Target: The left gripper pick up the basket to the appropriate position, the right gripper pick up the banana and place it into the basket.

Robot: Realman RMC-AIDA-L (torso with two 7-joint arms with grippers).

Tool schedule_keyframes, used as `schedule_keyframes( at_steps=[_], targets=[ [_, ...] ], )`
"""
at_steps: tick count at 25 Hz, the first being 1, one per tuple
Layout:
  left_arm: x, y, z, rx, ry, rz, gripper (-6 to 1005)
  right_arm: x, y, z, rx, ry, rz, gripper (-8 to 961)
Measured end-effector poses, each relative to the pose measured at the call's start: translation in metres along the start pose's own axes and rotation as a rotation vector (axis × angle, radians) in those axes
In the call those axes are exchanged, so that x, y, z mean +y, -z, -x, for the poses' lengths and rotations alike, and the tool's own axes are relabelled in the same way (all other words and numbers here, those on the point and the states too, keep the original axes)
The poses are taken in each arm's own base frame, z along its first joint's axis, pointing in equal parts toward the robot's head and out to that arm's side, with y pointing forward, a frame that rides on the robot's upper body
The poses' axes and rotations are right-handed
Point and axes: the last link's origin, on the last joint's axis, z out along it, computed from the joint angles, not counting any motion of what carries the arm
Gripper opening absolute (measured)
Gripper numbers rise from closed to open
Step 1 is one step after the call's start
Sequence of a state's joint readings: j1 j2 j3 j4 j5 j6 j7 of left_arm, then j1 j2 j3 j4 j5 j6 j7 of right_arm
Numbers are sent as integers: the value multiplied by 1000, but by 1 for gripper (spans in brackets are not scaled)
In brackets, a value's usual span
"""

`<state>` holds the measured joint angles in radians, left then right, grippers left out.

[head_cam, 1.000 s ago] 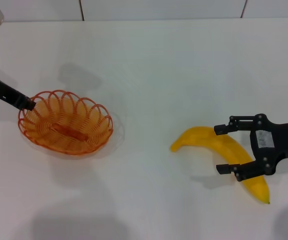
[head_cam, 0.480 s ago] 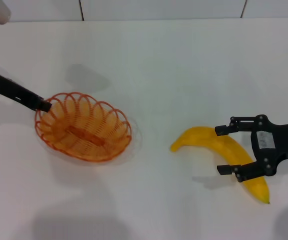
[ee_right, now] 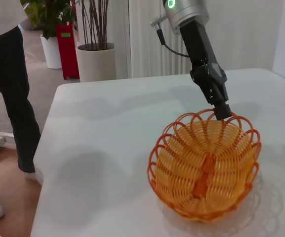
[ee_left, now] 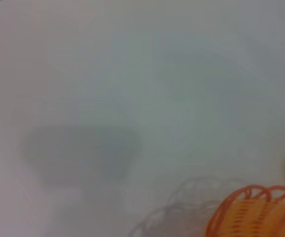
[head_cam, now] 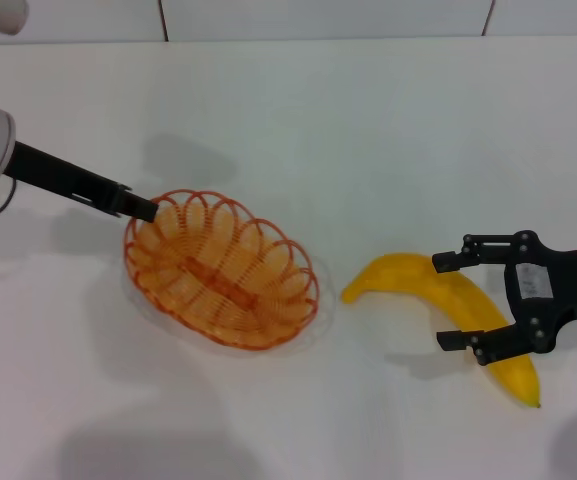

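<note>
The orange wire basket (head_cam: 223,270) hangs tilted a little above the white table, left of centre. My left gripper (head_cam: 143,207) is shut on its far-left rim; the right wrist view shows the same grip (ee_right: 223,111) on the basket (ee_right: 206,168). The left wrist view shows only a piece of the basket and a bit of the banana. The yellow banana (head_cam: 398,275) lies on the table to the right of the basket. My right gripper (head_cam: 448,302) is open, low over the banana's middle, with one finger on each side of it.
The white table (head_cam: 298,120) runs to a tiled wall at the back. In the right wrist view the table's far edge (ee_right: 48,128) shows, with a standing person (ee_right: 9,74) and potted plants (ee_right: 95,59) beyond it.
My left gripper has carried the basket to the right and nearer, towards the banana. The right gripper and the banana have not moved.
</note>
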<state>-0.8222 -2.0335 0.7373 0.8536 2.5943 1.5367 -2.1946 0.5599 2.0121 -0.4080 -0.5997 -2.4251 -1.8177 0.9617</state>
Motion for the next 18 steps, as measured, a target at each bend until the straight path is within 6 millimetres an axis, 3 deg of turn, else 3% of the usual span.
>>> schedule_keyframes(
  at_steps=[18],
  targets=[
    [18,5,4,200,86,210,66,0,1,-1,2,2,-2,882]
  ],
)
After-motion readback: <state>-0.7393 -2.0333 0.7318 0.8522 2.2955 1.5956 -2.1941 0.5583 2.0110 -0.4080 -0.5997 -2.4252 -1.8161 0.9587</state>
